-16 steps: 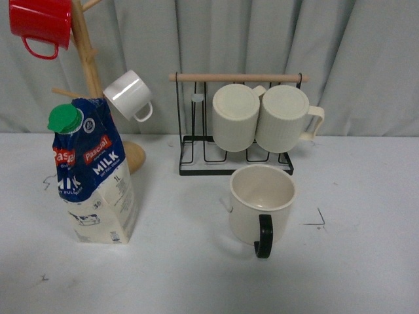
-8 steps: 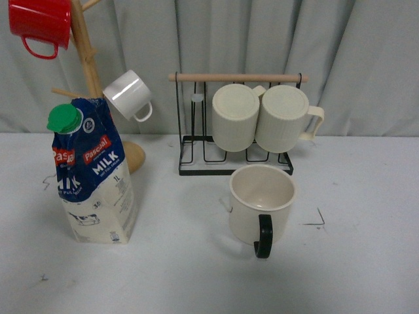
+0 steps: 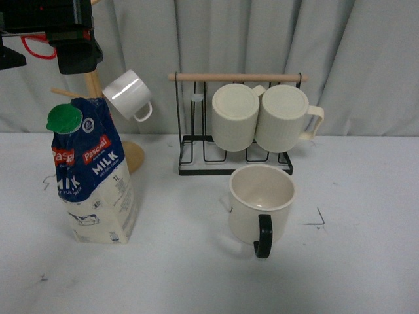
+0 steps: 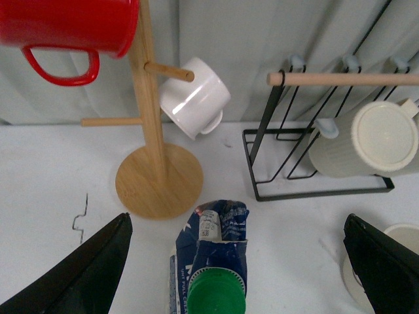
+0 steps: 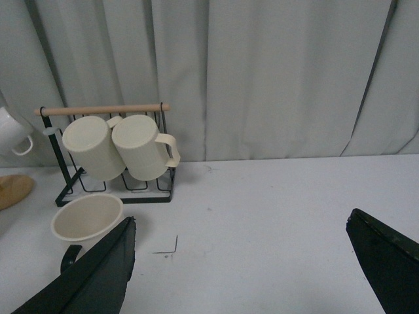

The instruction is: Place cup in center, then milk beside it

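Observation:
The cup [image 3: 262, 203], a wide cream mug with a black handle facing me, stands upright on the right part of the center [image 3: 190, 242], a pale grey patch with small black corner marks. It also shows in the right wrist view [image 5: 87, 216]. The milk [image 3: 91, 173], a blue-and-white carton with a green cap, stands at the left, well apart from the cup. My left gripper [image 4: 239, 275] is open and hangs above the milk [image 4: 213, 261], its fingers wide on either side. My right gripper [image 5: 242, 271] is open and empty over bare table to the right of the cup.
A wooden mug tree [image 3: 95, 85] behind the milk holds a small white mug [image 3: 127, 95] and a red mug [image 4: 65, 26]. A black wire rack [image 3: 236, 163] behind the cup holds two ribbed cream mugs [image 3: 236, 116]. A grey curtain closes the back.
My left arm has come into the front view at the top left, covering the red mug. The cup and the milk have not moved.

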